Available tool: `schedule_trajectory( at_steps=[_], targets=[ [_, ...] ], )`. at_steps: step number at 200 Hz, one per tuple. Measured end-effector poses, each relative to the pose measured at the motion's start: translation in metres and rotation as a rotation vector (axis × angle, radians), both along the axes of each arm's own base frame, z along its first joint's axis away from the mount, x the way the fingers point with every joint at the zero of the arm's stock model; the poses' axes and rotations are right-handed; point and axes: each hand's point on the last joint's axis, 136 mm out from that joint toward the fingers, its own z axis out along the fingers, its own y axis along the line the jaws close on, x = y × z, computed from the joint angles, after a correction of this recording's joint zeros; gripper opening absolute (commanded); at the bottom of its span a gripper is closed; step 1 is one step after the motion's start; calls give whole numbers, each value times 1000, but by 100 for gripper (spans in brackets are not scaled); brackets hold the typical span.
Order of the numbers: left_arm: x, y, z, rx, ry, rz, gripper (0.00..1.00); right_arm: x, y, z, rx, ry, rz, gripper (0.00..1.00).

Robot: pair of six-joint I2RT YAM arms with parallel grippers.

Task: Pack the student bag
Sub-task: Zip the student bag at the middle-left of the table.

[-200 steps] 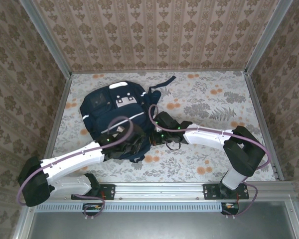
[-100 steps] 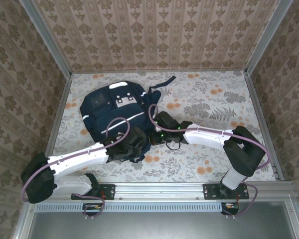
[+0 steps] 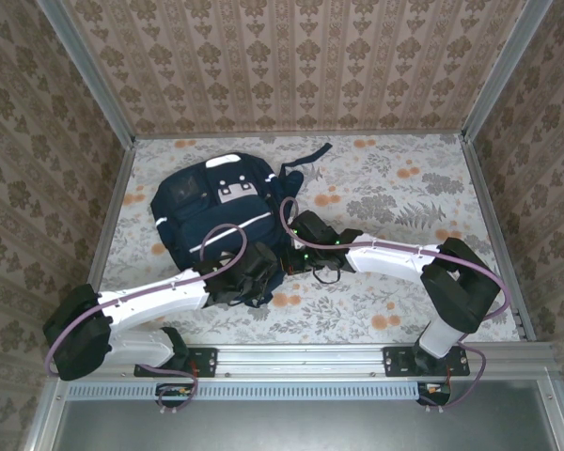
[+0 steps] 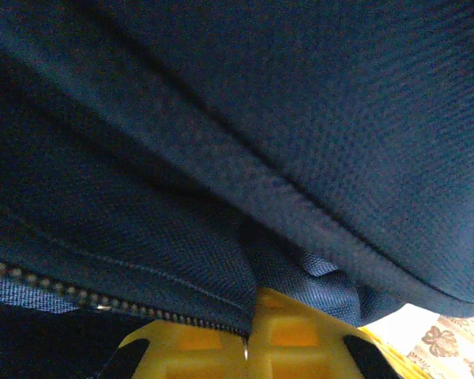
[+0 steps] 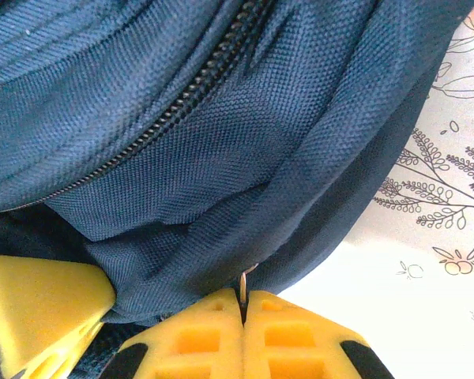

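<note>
My left claw (image 4: 247, 347) is closed tight, its yellow pads meeting on a fold of the bag (image 4: 300, 118) just where the zip (image 4: 63, 290) runs down into them. My right claw (image 5: 243, 332) is closed the same way on the cloth of the near edge, with a thin metal tab (image 5: 245, 278) poking up at the seam between the pads. I take it for a zip pull, though I cannot be sure.

From above, both claws meet at the bag's near end, close beside each other. The bag lies flat on the flowered table (image 3: 423, 188), left of centre, its white patches toward the back wall.

I judge the cloth soft and floppy: it creases wherever I pinch it and will sag rather than hold an opening by itself. It looks woven and a bit rough, so a pinch should not slip easily. The thick seams and the zip band are the best places to hold, since thin panels will just stretch. Nothing about it seems fragile, and it looks slack, so probably light.
</note>
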Motion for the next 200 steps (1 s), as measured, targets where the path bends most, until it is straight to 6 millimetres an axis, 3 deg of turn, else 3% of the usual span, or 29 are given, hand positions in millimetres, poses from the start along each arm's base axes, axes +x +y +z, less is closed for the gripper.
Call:
schedule_trajectory(
  at_steps=[27,67,97,125,200],
  targets=[
    [-3,11,12,-1,-18,10,0,0,1,0,-5,-12,16,0],
    [-15,44,35,11,-54,35,0,6,5,10,-1,-56,44,0],
    [-24,66,38,12,-77,47,0,18,1,17,-15,-84,36,0],
    [-31,80,42,-5,-94,52,0,39,-3,14,-53,-110,6,0],
    [-51,116,53,-49,-145,44,0,109,-3,-16,-147,-110,-66,0]
  ],
)
